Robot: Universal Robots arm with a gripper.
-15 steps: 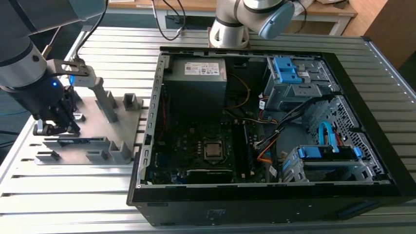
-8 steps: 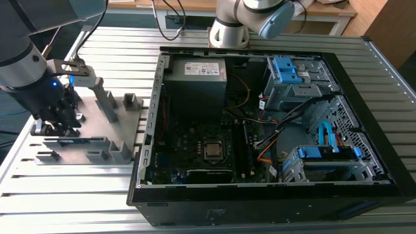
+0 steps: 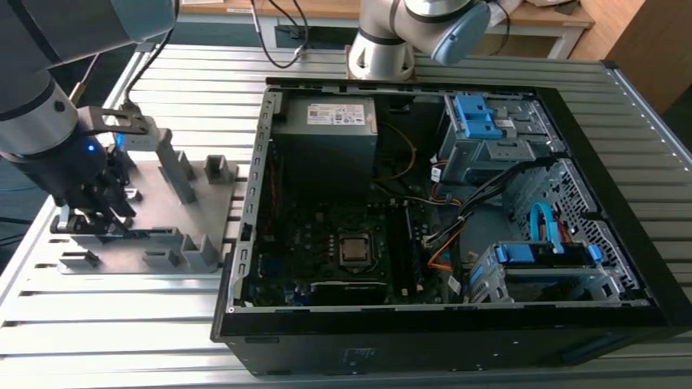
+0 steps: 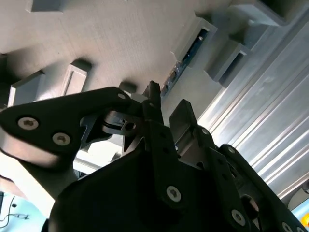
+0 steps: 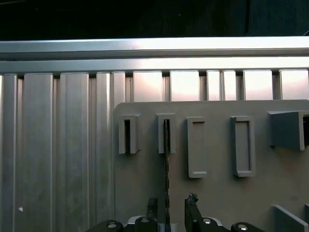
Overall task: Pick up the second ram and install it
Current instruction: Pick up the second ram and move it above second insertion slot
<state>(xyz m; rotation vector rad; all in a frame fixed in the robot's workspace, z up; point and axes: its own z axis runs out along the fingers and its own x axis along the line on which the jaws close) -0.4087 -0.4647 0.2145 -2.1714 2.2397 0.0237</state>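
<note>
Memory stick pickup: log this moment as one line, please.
stage: pickup | gripper: open, straddling memory stick | stick: on edge in grey holder, not lifted

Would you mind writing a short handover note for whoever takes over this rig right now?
Gripper: open, one finger on either side of the second ram, low over the grey holder plate at the exterior view's left.
Second ram: standing on edge in its slot on the holder plate, not lifted.
Done: the gripper is lined up on the stick.
Left: closing on it, lifting it out, and installing it in the open computer case.
</note>
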